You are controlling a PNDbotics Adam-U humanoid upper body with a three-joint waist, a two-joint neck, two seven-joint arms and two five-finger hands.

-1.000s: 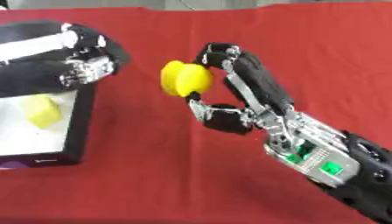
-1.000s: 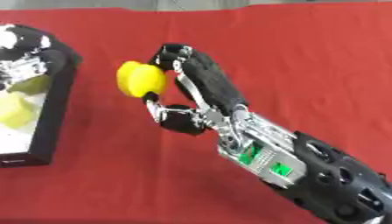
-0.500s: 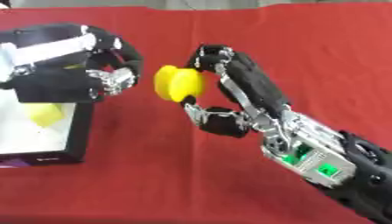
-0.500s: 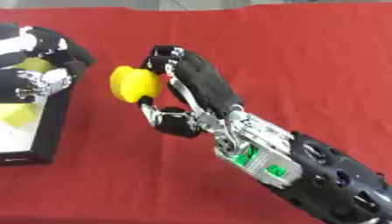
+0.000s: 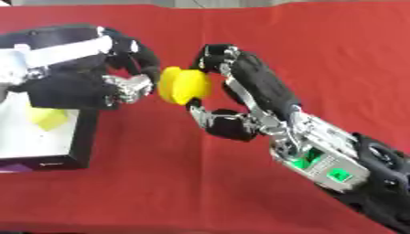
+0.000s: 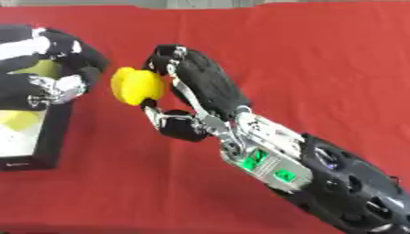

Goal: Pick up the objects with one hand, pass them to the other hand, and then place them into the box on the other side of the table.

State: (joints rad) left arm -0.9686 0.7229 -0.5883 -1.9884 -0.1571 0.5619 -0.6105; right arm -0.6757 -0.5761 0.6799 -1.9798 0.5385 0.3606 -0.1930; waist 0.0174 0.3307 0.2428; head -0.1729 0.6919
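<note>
1. Red cloth (image 5: 240, 192) is covering the whole table and filling the background behind both arms
2. Sitting at the far left edge is the black-walled box with a white floor (image 5: 48, 141), and a pale yellow block (image 5: 50, 118) is lying inside it, partly hidden under the left arm
3. Reaching in above the box from the left side is the robot's black left hand (image 5: 120, 87), banded in white at the wrist; its fingers are curling toward the yellow object, with the silver fingertips (image 5: 136, 87) lying just beside that object's left side, though whether they are touching it cannot be told
4. Hanging between the two hands, above the cloth just right of the box, is the bright yellow rounded object (image 5: 184, 85)
5. Coming in from the lower right corner is the robot's black and silver right hand (image 5: 232, 91); its fingers are curling over the top and right side of the yellow object while its thumb is pressing up from below, so it is grasping the object
</note>
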